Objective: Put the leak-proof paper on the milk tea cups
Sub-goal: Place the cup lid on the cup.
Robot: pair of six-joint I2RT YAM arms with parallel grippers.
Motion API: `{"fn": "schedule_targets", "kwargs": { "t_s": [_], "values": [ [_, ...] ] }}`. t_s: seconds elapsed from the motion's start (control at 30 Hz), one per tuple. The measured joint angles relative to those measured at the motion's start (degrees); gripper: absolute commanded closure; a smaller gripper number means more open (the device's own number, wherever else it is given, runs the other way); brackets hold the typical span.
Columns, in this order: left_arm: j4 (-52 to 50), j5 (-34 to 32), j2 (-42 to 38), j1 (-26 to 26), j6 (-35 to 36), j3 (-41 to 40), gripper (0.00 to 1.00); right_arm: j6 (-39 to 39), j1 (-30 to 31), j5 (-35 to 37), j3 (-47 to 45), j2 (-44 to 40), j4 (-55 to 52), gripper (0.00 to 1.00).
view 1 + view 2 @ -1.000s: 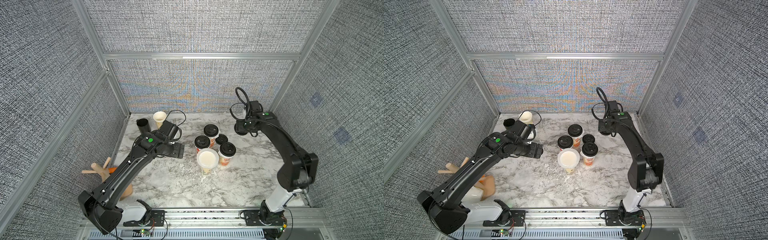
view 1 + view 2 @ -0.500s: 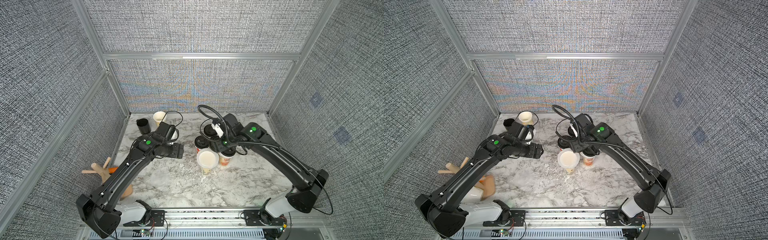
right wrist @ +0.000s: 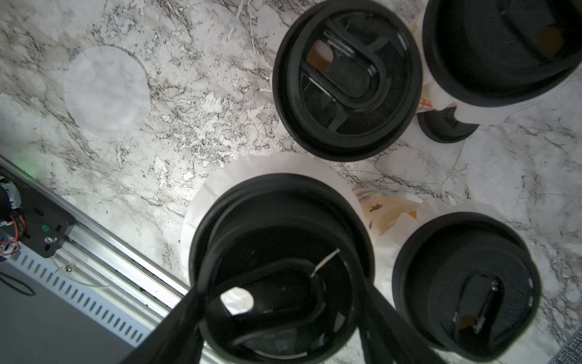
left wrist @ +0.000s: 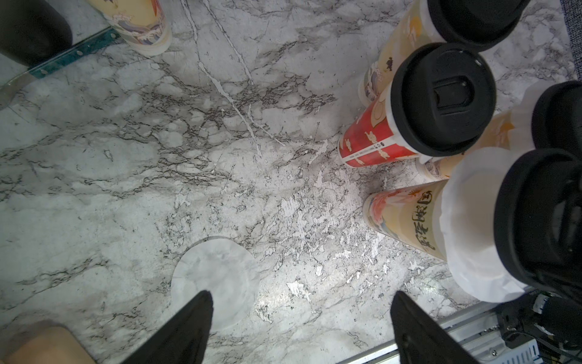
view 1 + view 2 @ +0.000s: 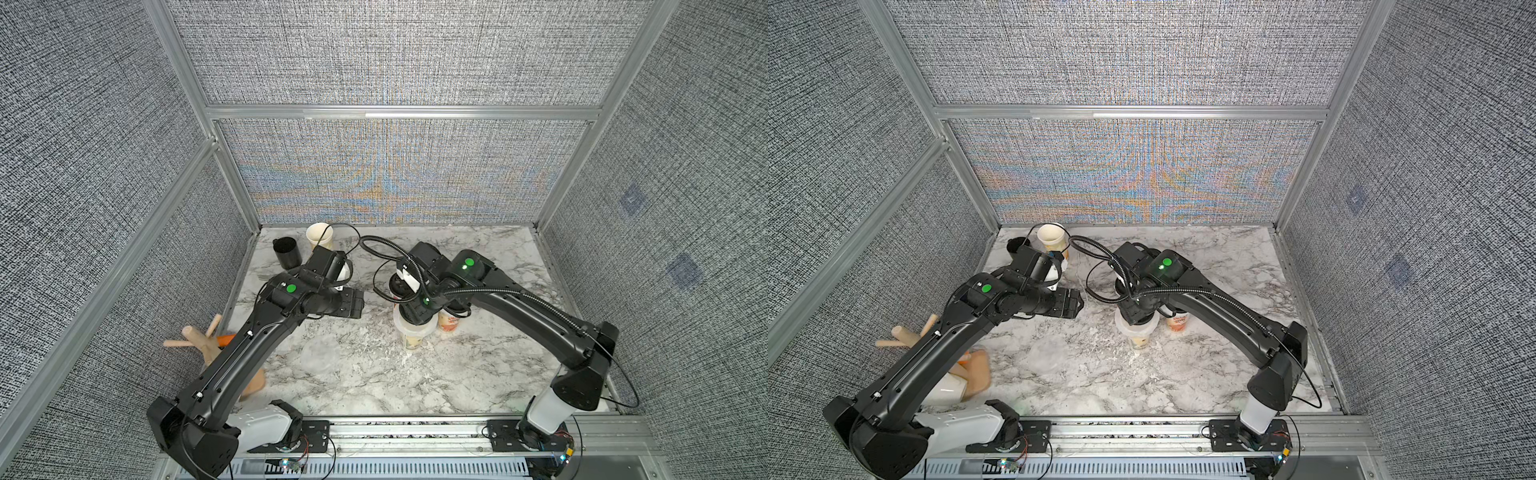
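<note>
Marble table (image 4: 94, 164): my left gripper (image 4: 301, 296) gapes over a paper sheet (image 4: 217, 271); right gripper (image 3: 280, 299) clamps a lid (image 3: 277, 208) over a cup (image 4: 406, 217).

The left arm (image 5: 249, 340) climbs from its base, bends at the elbow and points its wrist steeply down. The left gripper (image 4: 301, 296) has its jaws spread wide, with nothing between them. The right arm (image 5: 519, 307) reaches in long and low, folds at the elbow and turns its wrist straight down. The right gripper (image 3: 280, 299) points downward with a black lid (image 3: 283, 201) clasped between its jaws, gripped on both sides.
</note>
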Motion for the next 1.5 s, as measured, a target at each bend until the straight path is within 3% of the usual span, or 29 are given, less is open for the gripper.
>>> {"fn": "schedule_targets", "kwargs": {
  "t_s": [0.87, 1.5],
  "values": [
    [0.00, 0.79, 0.00, 0.81, 0.33, -0.44, 0.10, -0.87, 0.85, -0.63, -1.05, 2.10, -1.22, 0.26],
    [-0.02, 0.83, -0.85, 1.25, 0.85, -0.66, 0.10, -0.79, 0.96, -0.11, -0.44, 2.45, -0.87, 0.15]
  ]
}}
